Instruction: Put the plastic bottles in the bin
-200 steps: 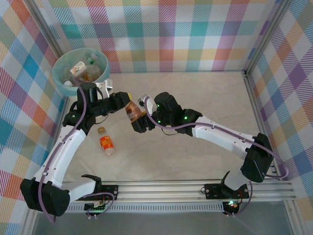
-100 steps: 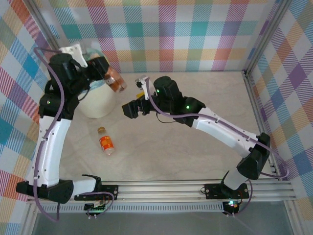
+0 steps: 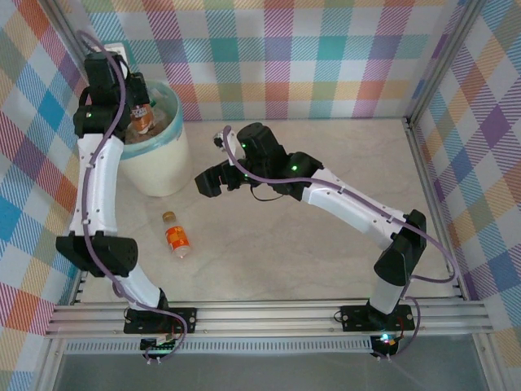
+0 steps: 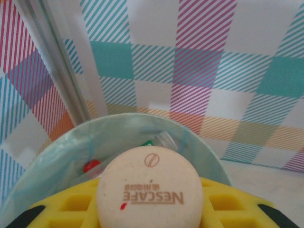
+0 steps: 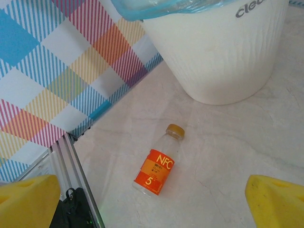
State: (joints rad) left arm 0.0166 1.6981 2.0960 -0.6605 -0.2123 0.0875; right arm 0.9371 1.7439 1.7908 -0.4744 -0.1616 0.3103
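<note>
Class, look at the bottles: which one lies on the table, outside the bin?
The orange-labelled NFC bottle, on its side beside the bin. The left gripper holds the Nescafe bottle above the bin; other bottles sit inside it.

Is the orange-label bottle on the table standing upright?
No, the bottle lies on its side on the table, apart from the bin.

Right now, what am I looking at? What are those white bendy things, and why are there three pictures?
They are two robot arms with jaws for grabbing. The big picture comes from a camera overhead; the other two come from small cameras on the wrists. The left arm holds a Nescafe bottle in its jaws over the white bin, which has other things inside. The right arm has its jaws open above the table, where one orange-labelled bottle lies on its side.
</note>
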